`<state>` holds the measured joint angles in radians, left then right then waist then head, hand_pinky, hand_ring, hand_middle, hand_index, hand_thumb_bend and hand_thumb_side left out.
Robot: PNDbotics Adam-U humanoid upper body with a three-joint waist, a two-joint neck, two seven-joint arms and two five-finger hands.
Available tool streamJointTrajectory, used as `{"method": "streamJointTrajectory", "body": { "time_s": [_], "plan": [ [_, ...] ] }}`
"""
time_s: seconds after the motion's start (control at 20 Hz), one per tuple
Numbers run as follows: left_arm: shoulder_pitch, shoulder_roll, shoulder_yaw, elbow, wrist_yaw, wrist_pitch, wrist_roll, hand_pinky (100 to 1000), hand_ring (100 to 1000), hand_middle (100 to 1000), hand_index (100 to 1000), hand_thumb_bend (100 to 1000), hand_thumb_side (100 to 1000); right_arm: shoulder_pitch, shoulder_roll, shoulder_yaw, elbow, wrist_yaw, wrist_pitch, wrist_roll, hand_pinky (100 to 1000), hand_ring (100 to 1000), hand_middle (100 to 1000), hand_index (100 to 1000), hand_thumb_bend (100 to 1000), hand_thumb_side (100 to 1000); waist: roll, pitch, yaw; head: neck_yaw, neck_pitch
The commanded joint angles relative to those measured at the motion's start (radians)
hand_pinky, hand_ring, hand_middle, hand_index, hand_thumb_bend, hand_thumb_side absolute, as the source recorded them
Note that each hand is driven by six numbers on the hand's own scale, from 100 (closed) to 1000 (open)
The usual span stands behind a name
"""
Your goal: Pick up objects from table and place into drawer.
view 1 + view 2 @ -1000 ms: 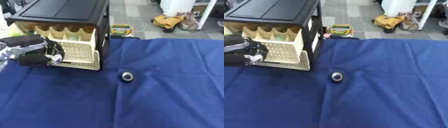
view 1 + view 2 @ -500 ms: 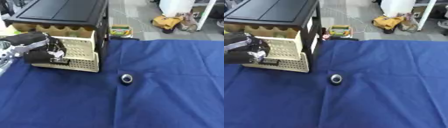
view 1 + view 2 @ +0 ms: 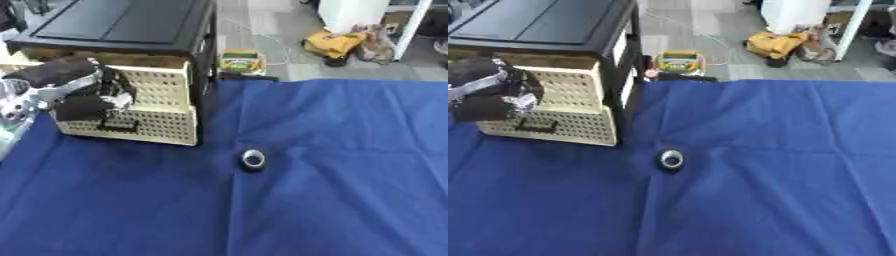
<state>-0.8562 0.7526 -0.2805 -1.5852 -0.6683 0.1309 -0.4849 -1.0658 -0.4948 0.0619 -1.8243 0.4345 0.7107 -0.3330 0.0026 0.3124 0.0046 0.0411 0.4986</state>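
A black cabinet (image 3: 131, 25) stands at the table's far left with cream perforated drawers. Its upper drawer (image 3: 162, 87) sticks out only a little, and the lower drawer (image 3: 153, 127), with a dark handle, is shut. My left hand (image 3: 74, 90), black and silver, is pressed against the upper drawer's front from the left. A small round black ring with a pale centre (image 3: 253, 159) lies on the blue cloth (image 3: 332, 165), to the right of and nearer than the drawers, well apart from the hand. My right hand shows in neither view.
Beyond the table's far edge the floor holds a small yellow-green box (image 3: 242, 61), a yellow bag (image 3: 337, 42) and a white bin (image 3: 352, 12). The blue cloth stretches wide to the right and front of the ring.
The upper drawer has slid back into the cabinet, hiding its divided compartments. My left hand moved with it toward the cabinet. The ring has stayed put.
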Motion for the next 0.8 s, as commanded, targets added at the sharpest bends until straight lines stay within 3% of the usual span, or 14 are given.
{"method": "streamJointTrajectory", "body": {
  "time_s": [0.05, 0.5, 0.6, 0.65, 0.7, 0.75, 0.8],
  "plan": [
    [-0.037, -0.006, 0.005, 0.035, -0.023, -0.016, 0.039, 756, 895, 940, 1000, 100, 1000, -0.025, -0.010, -0.005, -0.004, 0.011, -0.004, 0.003, 487, 613, 607, 796, 440, 835, 0.001, -0.017, -0.005, 0.004, -0.014],
    [-0.077, -0.053, 0.001, 0.157, -0.052, -0.085, 0.179, 717, 877, 913, 995, 100, 1000, -0.021, -0.004, -0.008, -0.004, 0.012, -0.006, 0.002, 486, 614, 606, 794, 440, 834, 0.001, -0.026, -0.004, 0.004, -0.007],
    [-0.067, -0.046, -0.001, 0.153, -0.054, -0.086, 0.188, 526, 804, 842, 935, 100, 1000, -0.016, -0.004, -0.010, -0.005, 0.012, -0.006, 0.000, 486, 614, 607, 794, 440, 835, 0.001, -0.031, 0.002, 0.000, -0.002],
    [-0.060, -0.041, -0.003, 0.144, -0.050, -0.085, 0.188, 493, 795, 833, 928, 100, 1000, -0.014, -0.004, -0.010, -0.006, 0.013, -0.006, 0.000, 486, 614, 606, 794, 440, 835, 0.000, -0.033, 0.004, -0.001, -0.001],
    [-0.051, -0.033, -0.004, 0.123, -0.047, -0.082, 0.187, 138, 675, 732, 851, 100, 1000, -0.011, -0.005, -0.010, -0.006, 0.013, -0.006, -0.001, 487, 614, 607, 794, 440, 837, 0.000, -0.037, 0.008, -0.003, 0.003],
    [-0.039, -0.022, -0.004, 0.094, -0.044, -0.076, 0.185, 100, 636, 704, 841, 100, 1000, -0.009, -0.005, -0.010, -0.007, 0.013, -0.006, -0.001, 487, 614, 607, 794, 440, 837, 0.000, -0.040, 0.011, -0.005, 0.006],
    [-0.025, -0.009, -0.005, 0.058, -0.045, -0.068, 0.180, 100, 526, 612, 802, 100, 1000, -0.006, -0.005, -0.010, -0.007, 0.014, -0.006, -0.001, 487, 614, 606, 794, 440, 837, 0.000, -0.043, 0.014, -0.009, 0.009]
  ]
}}
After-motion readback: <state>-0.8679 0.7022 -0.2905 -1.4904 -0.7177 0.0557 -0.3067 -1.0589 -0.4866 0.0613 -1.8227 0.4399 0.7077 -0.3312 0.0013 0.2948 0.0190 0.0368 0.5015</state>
